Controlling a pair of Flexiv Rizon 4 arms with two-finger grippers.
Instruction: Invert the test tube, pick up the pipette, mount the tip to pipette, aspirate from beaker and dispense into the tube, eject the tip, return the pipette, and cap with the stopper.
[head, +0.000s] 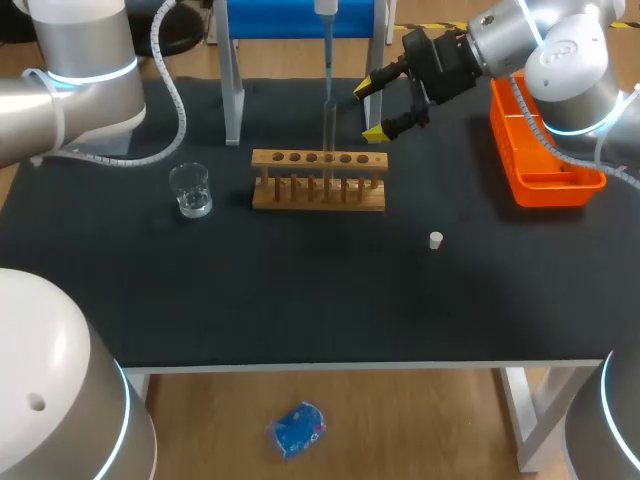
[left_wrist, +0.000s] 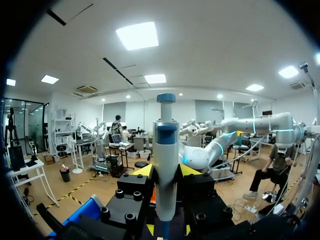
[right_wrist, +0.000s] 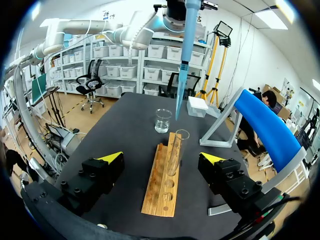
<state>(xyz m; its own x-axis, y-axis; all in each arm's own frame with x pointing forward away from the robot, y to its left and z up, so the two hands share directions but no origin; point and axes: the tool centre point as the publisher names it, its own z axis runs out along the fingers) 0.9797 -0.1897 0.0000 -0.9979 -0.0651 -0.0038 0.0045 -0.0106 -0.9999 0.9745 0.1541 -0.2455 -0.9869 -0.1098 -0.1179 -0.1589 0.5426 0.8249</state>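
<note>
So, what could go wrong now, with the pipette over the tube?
1. The left gripper holds the pipette with its tip above the narrow mouth of the tube, seemingly a little off centre; lowered so, it might hit the rim or drip onto the rack.
2. The right gripper is open above the rack, not holding the tube, so a knock might tilt it.

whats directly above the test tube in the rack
The pipette hangs tip down, just over the open mouth of the test tube standing in the rack. The tube's foot is hidden in the rack, so any liquid there cannot be seen.
</note>
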